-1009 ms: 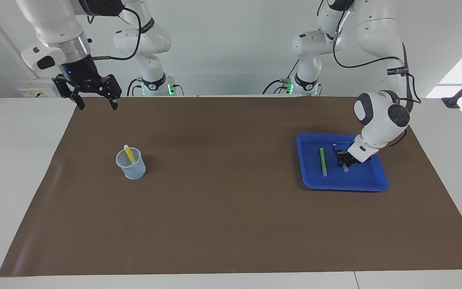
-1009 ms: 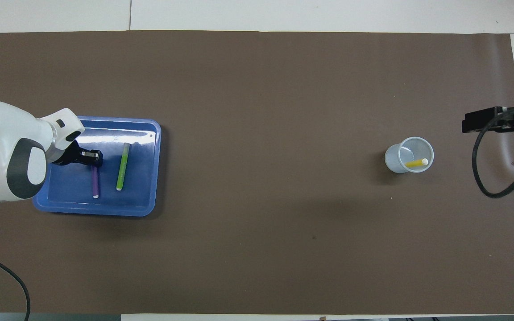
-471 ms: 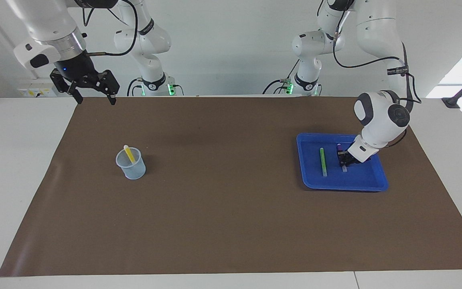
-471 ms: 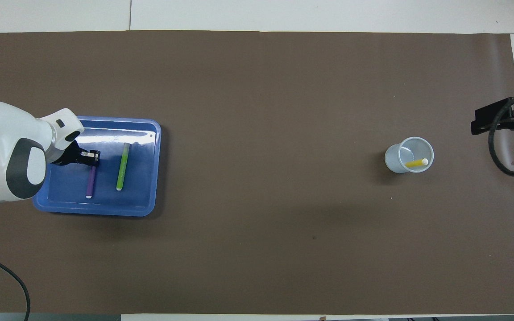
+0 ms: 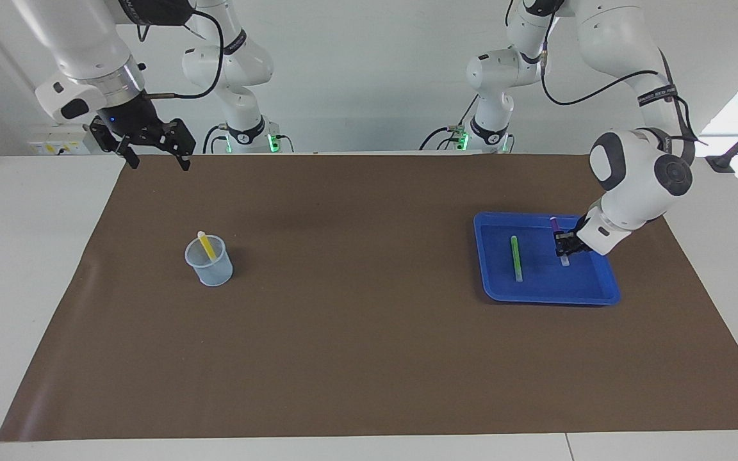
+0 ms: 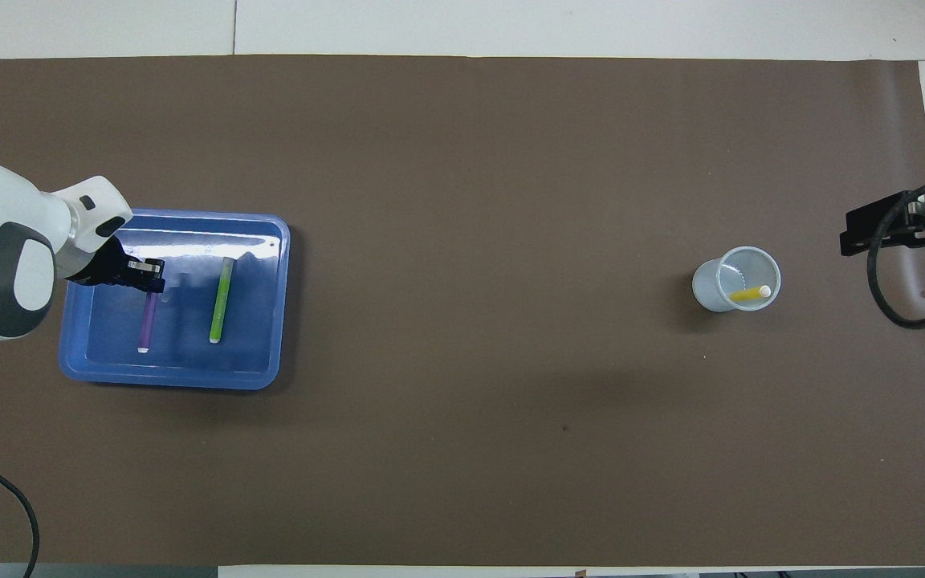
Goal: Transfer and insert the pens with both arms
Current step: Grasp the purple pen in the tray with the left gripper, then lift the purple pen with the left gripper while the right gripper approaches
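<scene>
My left gripper (image 5: 563,242) (image 6: 148,279) is shut on the purple pen (image 5: 555,225) (image 6: 146,321) and holds it tilted, pale tip down, just over the blue tray (image 5: 491,291) (image 6: 181,382). The green pen (image 5: 516,258) (image 6: 222,299) lies flat in the tray beside it. At the right arm's end of the mat, the yellow pen (image 5: 205,246) (image 6: 747,295) leans in a clear cup (image 5: 214,270) (image 6: 711,293). My right gripper (image 5: 154,161) (image 6: 896,229) hangs open and empty in the air over the middle of the mat's right edge.
A brown mat (image 5: 356,346) covers most of the white table (image 5: 23,256). My two white arms (image 5: 241,70) (image 5: 494,77) with green-lit bases stand at the robots' edge. A black cable (image 6: 888,289) loops below the right gripper.
The left gripper closed on the purple pen and raised it off the tray floor, drifting toward the left arm's end. The right gripper shifted slightly and stays open.
</scene>
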### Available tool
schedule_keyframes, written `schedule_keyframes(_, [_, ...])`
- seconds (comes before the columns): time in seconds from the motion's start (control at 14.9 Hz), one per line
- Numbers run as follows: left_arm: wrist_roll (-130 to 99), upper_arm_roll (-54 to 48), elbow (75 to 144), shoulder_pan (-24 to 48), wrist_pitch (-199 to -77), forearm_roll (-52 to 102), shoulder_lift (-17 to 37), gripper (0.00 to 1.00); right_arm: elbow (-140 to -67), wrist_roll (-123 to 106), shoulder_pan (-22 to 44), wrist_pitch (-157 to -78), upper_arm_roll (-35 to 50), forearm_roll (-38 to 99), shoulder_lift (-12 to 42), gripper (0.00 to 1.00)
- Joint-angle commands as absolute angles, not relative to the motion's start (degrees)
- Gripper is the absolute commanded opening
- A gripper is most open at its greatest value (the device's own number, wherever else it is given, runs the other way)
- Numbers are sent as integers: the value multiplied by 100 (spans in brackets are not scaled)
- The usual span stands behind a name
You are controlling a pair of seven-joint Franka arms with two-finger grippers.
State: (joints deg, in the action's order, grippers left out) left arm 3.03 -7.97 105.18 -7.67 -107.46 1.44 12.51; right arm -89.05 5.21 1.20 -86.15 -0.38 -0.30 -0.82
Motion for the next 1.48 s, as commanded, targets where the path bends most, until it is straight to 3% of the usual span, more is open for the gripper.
schedule_keyframes(0.0, [-637, -826, 9627, -546, -9672, 262, 1275, 0, -9255, 606, 97, -8833, -9, 0, -343, 100])
schedule_keyframes(0.2, [-2454, -852, 9106, -396, -8966, 1219, 1196, 0, -9229, 633, 105, -8833, 0, 9, -334, 100])
schedule_keyframes(0.61, [-5911, -1142, 9562, -317, -9052, 3319, 466, 0, -9185, 624, 105, -8824, 0, 114, -343, 100])
schedule_keyframes(0.74, [-6685, -1151, 9938, -246, -9385, 4031, 291, 0, -9185, 624, 105, -8833, 35, 542, -351, 100])
schedule_keyframes(1.08, [-6952, -1151, 11651, 130, -10500, 5763, -649, 0, -9246, 694, 184, -9061, 123, 2256, -360, 100])
schedule_keyframes(1.41, [-7172, -1151, 12717, 982, -11793, 6652, -1195, 0, -9675, 1966, 956, -10323, 123, 3241, -492, 100])
